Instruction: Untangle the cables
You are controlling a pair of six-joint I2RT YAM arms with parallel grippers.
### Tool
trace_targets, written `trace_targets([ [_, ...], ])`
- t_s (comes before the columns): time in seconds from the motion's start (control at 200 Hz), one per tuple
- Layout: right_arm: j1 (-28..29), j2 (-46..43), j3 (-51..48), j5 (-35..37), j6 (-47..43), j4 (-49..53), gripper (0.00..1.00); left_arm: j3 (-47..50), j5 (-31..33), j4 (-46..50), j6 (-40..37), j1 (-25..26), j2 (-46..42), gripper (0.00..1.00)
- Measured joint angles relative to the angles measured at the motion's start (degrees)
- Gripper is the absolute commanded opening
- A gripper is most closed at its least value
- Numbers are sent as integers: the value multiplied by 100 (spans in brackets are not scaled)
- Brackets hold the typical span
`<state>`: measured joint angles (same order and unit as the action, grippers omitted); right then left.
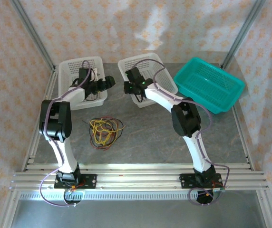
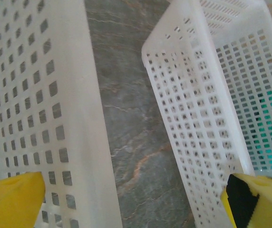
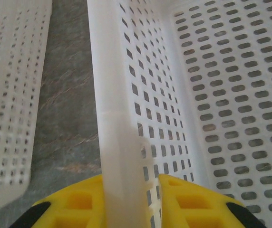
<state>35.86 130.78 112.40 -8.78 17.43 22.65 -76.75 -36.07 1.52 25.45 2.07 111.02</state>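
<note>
— So, where are the cables (image 1: 105, 131)?
— Tangled on the counter (image 1: 150, 137), nearer the bases than both grippers. The left gripper (image 1: 108, 83) gapes just beyond them; the right gripper (image 1: 127, 87) pinches the middle basket (image 3: 110, 95) wall.

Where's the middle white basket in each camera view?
Top external: the middle white basket sits back centre, left of the teal basket.
Left wrist: right side, seen from outside.
Right wrist: centre and right, its wall between the fingers of the right gripper.
Shared landmark: the grey table strip along its left wall.
</note>
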Motion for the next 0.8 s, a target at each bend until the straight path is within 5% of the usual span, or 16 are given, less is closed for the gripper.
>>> trace_targets([
  [0.21, -385, 26, 24, -264, 107, -120, 29, -111, -136, -13, -2, 297, 103, 92],
  [0.35, -457, 92, 214, -415, 162, -116, 42, -111, -61, -7, -48, 304, 98, 94],
  [0.591, -446, 68, 455, -474, 205, -138, 54, -201, 730, 98, -59, 232, -179, 99],
  [0.801, -446, -957, -737, 94, 203, -297, 54, -831, 1259, 350, 109, 155, -92, 99],
])
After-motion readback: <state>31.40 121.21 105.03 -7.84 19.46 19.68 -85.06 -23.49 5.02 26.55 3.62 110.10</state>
